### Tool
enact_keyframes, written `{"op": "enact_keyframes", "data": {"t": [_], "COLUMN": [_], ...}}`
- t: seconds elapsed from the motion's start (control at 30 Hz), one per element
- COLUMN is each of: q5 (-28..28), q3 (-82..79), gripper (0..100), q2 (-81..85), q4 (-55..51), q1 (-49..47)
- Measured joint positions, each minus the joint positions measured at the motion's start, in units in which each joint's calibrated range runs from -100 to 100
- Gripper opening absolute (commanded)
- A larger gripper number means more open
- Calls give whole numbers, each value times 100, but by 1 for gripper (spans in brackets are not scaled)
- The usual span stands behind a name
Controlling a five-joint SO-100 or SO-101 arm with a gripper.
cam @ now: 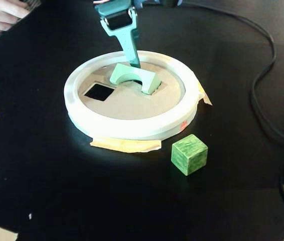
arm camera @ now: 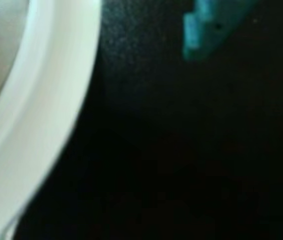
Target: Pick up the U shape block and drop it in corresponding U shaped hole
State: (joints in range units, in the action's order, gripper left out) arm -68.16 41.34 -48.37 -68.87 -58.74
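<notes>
One U shape block (cam: 132, 76) lies below the gripper (cam: 134, 61), arch-opening down, long axis crosswise; grip state unclear.

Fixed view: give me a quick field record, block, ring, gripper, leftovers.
U block: light green U shape block, lying on the cardboard lid, one end tipped into an opening on the right
Sorter: white ring around the lid
Square hole: open, empty, left side of lid
Gripper: teal gripper, fingers pointing down at the U block's top; grip state unclear
Cube: green cube on the black table, outside the ring, in front right
Tape: tan tape at ring's front edge
Wrist view: blurred, shows only ring edge and a teal part
</notes>
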Motion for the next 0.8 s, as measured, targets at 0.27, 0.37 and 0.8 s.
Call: {"op": "enact_keyframes", "data": {"t": [0.27,0.37,0.8], "q5": [0,0,24], "q3": [20,146,586], "gripper": [100,100,100], "q2": [-223,-419,-259], "q4": [0,10,-78], "q1": [0,20,40]}}
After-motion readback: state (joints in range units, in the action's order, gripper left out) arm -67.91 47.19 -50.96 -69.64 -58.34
